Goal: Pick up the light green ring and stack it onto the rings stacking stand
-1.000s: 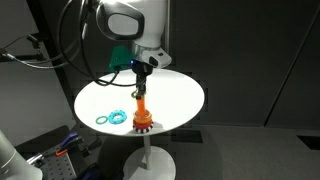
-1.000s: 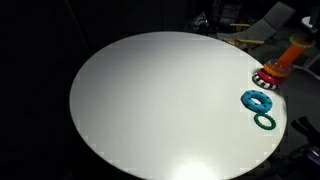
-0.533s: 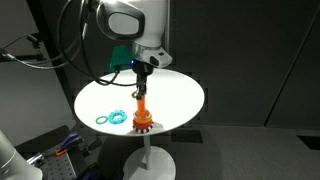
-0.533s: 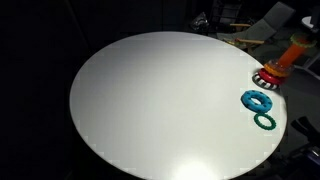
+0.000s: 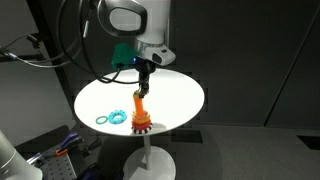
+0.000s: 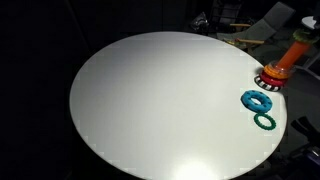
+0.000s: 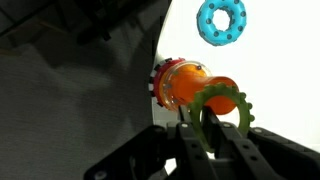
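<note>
In the wrist view my gripper [image 7: 205, 132] is shut on the light green ring [image 7: 236, 103], gripping its rim edge-on. The ring sits at the top end of the stand's orange peg [image 7: 190, 84], and the peg shows through its hole. The red scalloped base [image 7: 158, 84] lies behind. In an exterior view the gripper [image 5: 141, 88] hangs right above the rings stacking stand [image 5: 141, 119] at the table's near edge. The stand also shows in an exterior view [image 6: 277, 68] at the far right edge; the gripper is not clear there.
The round white table [image 5: 170, 95] stands on a thin pedestal. A cyan-blue ring and a green ring lie beside the stand; they also show in an exterior view [image 5: 108, 117], and one shows in the wrist view [image 7: 221, 22]. Dark surroundings and clutter lie beyond the table edge.
The gripper with the ring has shifted very slightly over the peg. The peg top looks nudged a little. The rings beside the stand have not moved.
</note>
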